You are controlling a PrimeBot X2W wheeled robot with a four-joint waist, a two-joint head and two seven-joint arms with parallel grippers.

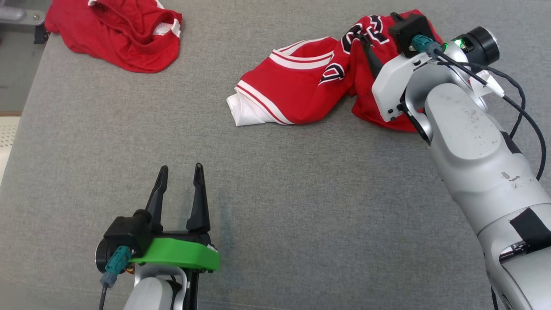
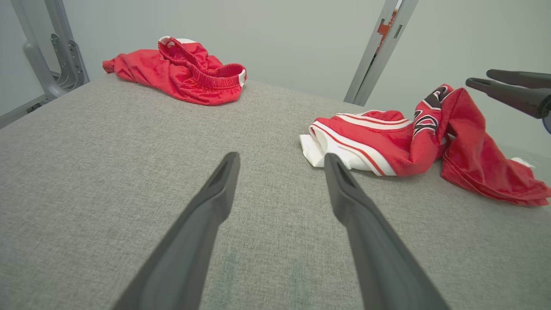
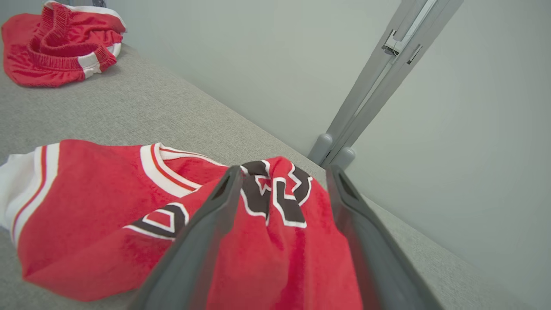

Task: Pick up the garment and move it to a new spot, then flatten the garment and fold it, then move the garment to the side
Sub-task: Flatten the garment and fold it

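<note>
Grey fabric tabletop: we judge relocation likely done, the red jersey lying crumpled at upper right under our right gripper, jaws spread and gripping nothing, left gripper open at lower left; flattening, folding and side placement not yet done

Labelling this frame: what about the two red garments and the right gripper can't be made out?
- Jersey: its right part, head view, hidden behind the right arm.
- Its lettering: folds hide part of it in every view.
- Other red garment: cut off by the head view's top edge.
- Right gripper: right wrist view, fingers straddle cloth; contact unclear.
</note>
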